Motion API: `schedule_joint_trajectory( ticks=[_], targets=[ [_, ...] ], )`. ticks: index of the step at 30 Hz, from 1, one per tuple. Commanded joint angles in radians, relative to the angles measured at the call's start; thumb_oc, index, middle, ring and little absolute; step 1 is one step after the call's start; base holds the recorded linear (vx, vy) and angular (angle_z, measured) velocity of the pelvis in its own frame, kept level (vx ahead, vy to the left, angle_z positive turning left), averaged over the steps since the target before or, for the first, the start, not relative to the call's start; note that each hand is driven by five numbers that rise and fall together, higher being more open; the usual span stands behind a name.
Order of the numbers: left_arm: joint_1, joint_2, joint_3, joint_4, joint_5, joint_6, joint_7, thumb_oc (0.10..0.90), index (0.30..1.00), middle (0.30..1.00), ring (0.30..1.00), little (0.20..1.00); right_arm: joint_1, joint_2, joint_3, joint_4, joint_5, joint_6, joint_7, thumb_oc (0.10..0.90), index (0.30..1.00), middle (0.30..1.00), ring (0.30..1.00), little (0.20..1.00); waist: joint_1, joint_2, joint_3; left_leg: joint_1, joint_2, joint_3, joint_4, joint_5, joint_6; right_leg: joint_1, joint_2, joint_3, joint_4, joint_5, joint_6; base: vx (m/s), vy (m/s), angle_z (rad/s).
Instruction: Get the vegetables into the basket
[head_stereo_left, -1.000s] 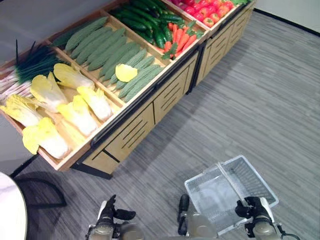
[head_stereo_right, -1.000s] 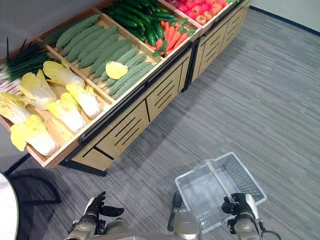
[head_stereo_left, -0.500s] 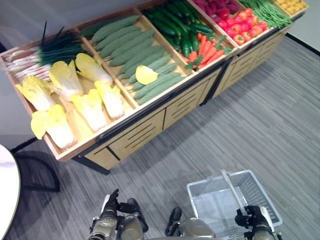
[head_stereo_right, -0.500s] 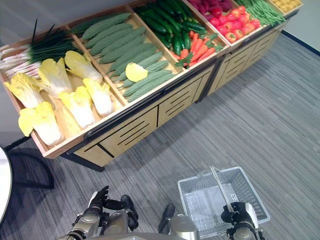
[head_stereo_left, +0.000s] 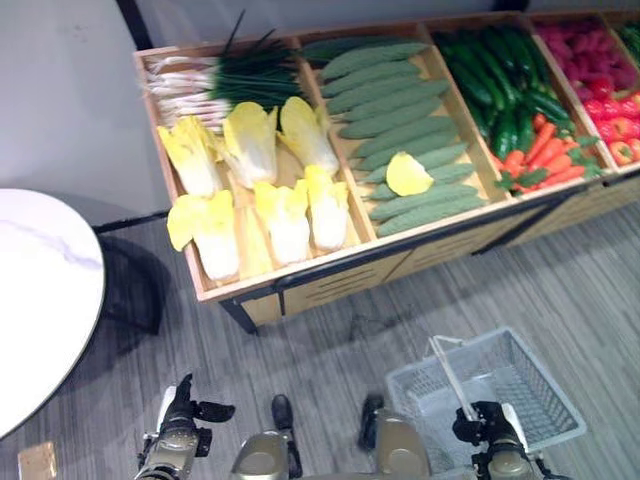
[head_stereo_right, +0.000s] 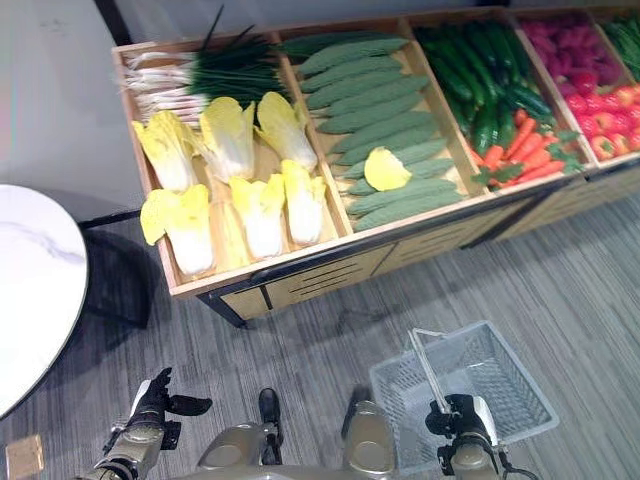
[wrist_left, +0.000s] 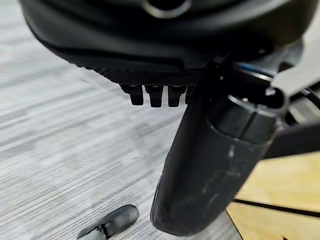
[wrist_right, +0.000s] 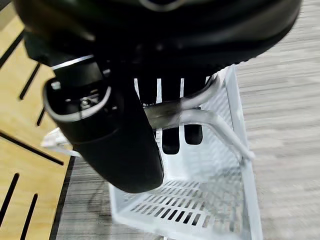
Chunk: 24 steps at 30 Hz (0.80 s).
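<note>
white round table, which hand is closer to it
Left. The left hand hangs high over the floor just off the table edge, holding nothing. The right hand is far across, curled round the basket handle.

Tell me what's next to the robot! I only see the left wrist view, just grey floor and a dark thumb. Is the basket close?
Observer: Yes. The white basket hangs by its handle from the right hand.
Operator: Anything in it?
Observer: No vegetables lie in it.
Operator: Where's the food?
Observer: Ahead, in a wooden stand: yellow cabbages nearest, bumpy green gourds beside them.
Operator: And my hand?
Observer: The left hand holds nothing, high over the floor.
</note>
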Motion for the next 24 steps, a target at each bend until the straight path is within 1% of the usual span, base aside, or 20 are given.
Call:
schedule_joint_trajectory(
  ticks=[1,3,4,5,6,8,14,15,17,19,21,22,23,24],
  targets=[
    [-0.025,-0.002,-0.003,-0.015,0.001,-0.047,0.010,0.900,1.000,1.000,1.000,1.000,0.013,-0.059,-0.022,-0.029,0.039,-0.051,-0.014,0.400,0.300,0.300,0.300,0.300,-0.030,-0.001,0.010,-0.016,0.116,0.046,0.128,-0.049,-0.129,0.058,0.011,0.045,0.055,0.073,0.051,0.12,-0.218,1.37],
    [-0.024,0.000,-0.004,-0.010,0.003,-0.046,0.007,0.900,1.000,1.000,1.000,1.000,0.011,-0.058,-0.021,-0.009,0.036,-0.049,-0.013,0.400,0.300,0.300,0.300,0.300,-0.027,-0.004,0.006,-0.016,0.122,0.035,0.134,-0.050,-0.132,0.065,0.014,0.030,0.056,0.065,0.048,0.07,-0.189,0.85],
    [-0.019,0.008,0.003,-0.013,0.013,-0.045,0.010,0.900,1.000,1.000,1.000,1.000,0.011,-0.066,-0.026,0.000,0.032,-0.047,-0.011,0.400,0.300,0.300,0.300,0.300,-0.022,-0.005,0.000,-0.012,0.137,0.026,0.131,-0.041,-0.145,0.084,0.030,0.000,0.038,0.053,0.037,0.06,-0.266,0.19],
    [-0.020,0.011,0.006,-0.006,0.022,-0.046,0.012,0.900,1.000,1.000,1.000,1.000,0.009,-0.070,-0.029,0.017,0.033,-0.048,-0.009,0.400,0.300,0.300,0.300,0.300,-0.020,-0.005,-0.003,-0.014,0.144,0.019,0.129,-0.033,-0.151,0.097,0.043,-0.005,0.019,0.048,0.032,0.10,-0.433,0.25],
    [-0.013,0.014,0.023,-0.008,0.020,-0.048,0.029,0.900,1.000,1.000,1.000,1.000,0.008,-0.079,-0.027,0.032,0.023,-0.047,-0.007,0.400,0.300,0.300,0.300,0.300,-0.015,-0.002,-0.009,-0.011,0.161,0.010,0.111,-0.009,-0.166,0.122,0.061,-0.032,-0.016,0.047,0.022,0.06,-0.312,0.32],
    [-0.012,0.007,0.038,0.000,0.020,-0.047,0.056,0.900,1.000,1.000,1.000,1.000,0.004,-0.088,-0.042,0.056,0.038,-0.052,-0.023,0.400,0.300,0.300,0.300,0.300,-0.009,0.005,-0.017,-0.008,0.182,-0.003,0.073,0.032,-0.186,0.153,0.079,-0.056,-0.065,0.051,0.012,0.03,-0.266,0.30],
    [0.000,-0.018,0.074,0.039,0.003,-0.041,0.087,0.900,1.000,1.000,1.000,1.000,0.014,-0.090,-0.040,0.094,0.030,-0.052,-0.026,0.400,0.300,0.300,0.300,0.300,-0.006,0.018,-0.036,0.011,0.197,-0.005,0.026,0.063,-0.202,0.194,0.094,-0.084,-0.118,0.056,0.005,0.02,-0.081,0.15],
    [0.008,-0.034,0.106,0.062,-0.031,-0.038,0.112,0.900,1.000,1.000,1.000,1.000,0.018,-0.086,-0.038,0.106,0.022,-0.049,-0.031,0.400,0.300,0.300,0.300,0.300,-0.004,0.022,-0.045,0.019,0.198,-0.007,0.001,0.077,-0.207,0.211,0.093,-0.096,-0.135,0.059,0.004,0.03,-0.009,0.05],
    [0.016,-0.046,0.142,0.084,-0.062,-0.036,0.133,0.900,1.000,1.000,1.000,1.000,0.024,-0.083,-0.036,0.125,0.013,-0.044,-0.032,0.400,0.300,0.300,0.300,0.300,-0.005,0.028,-0.053,0.033,0.199,-0.007,-0.021,0.084,-0.210,0.225,0.094,-0.106,-0.146,0.060,0.003,0.03,0.002,0.11],
    [0.020,-0.044,0.230,0.103,-0.153,-0.051,0.195,0.900,1.000,1.000,1.000,1.000,0.038,-0.076,-0.039,0.132,0.003,-0.044,-0.043,0.400,0.300,0.300,0.300,0.300,-0.001,0.033,-0.063,0.041,0.197,-0.006,-0.041,0.091,-0.215,0.232,0.091,-0.115,-0.153,0.064,0.003,0.02,0.019,0.16],
    [0.023,-0.045,0.248,0.110,-0.167,-0.052,0.207,0.900,1.000,1.000,1.000,1.000,0.039,-0.076,-0.039,0.128,0.002,-0.043,-0.043,0.400,0.300,0.300,0.300,0.300,-0.005,0.033,-0.065,0.043,0.196,-0.008,-0.045,0.089,-0.214,0.237,0.089,-0.120,-0.156,0.065,0.004,0.00,0.023,0.11],
    [0.022,-0.031,0.314,0.112,-0.204,-0.066,0.268,0.900,1.000,1.000,1.000,1.000,0.040,-0.071,-0.038,0.137,-0.008,-0.036,-0.053,0.400,0.300,0.300,0.300,0.300,-0.004,0.034,-0.073,0.048,0.190,-0.011,-0.051,0.084,-0.216,0.246,0.083,-0.131,-0.166,0.071,0.007,-0.01,0.048,0.12],
    [0.022,-0.025,0.345,0.121,-0.222,-0.069,0.298,0.900,1.000,1.000,1.000,1.000,0.040,-0.071,-0.036,0.136,-0.015,-0.037,-0.056,0.400,0.300,0.300,0.300,0.300,-0.005,0.034,-0.077,0.049,0.187,-0.007,-0.051,0.079,-0.215,0.246,0.081,-0.130,-0.169,0.076,0.008,-0.01,0.049,0.14],
    [0.022,-0.025,0.346,0.121,-0.222,-0.069,0.299,0.900,1.000,1.000,1.000,1.000,0.040,-0.070,-0.035,0.136,-0.015,-0.037,-0.056,0.400,0.300,0.300,0.300,0.300,-0.006,0.034,-0.076,0.050,0.187,-0.007,-0.051,0.079,-0.215,0.247,0.080,-0.130,-0.170,0.076,0.008,-0.02,0.075,0.08]
  ],
)
